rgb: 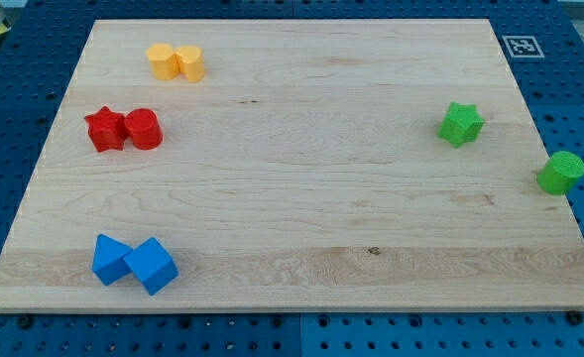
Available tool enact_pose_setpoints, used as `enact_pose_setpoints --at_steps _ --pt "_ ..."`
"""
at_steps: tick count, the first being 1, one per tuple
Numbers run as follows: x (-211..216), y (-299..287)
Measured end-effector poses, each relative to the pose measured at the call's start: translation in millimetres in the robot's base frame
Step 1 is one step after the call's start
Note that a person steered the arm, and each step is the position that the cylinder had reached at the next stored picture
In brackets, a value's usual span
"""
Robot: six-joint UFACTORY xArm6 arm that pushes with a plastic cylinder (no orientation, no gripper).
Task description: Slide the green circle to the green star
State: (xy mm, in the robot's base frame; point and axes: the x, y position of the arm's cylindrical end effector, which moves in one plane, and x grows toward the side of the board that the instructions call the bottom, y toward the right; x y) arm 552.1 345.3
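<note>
Nowhere in view: my tip, so no saying where it stands relative to the blocks or what it touches. Green circle (561,173) at the board's (301,198) right edge, half overhanging it, down and to the view's right of the green star (460,124), near but apart. Needed push, judging by that: up and leftward, from the circle's lower-right side.

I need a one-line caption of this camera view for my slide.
Green circle at the wooden board's right edge, below-right of the green star; red, yellow and blue pairs at left; my tip not visible.
</note>
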Motion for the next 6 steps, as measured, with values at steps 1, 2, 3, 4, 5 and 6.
enact_pose_setpoints --at_steps 1,2,3,4,5,6 --pt "-41 0" --pt "-51 -45" --pt "-73 -94" --pt "-57 -74" --pt "-27 -21" --pt "-42 -1"
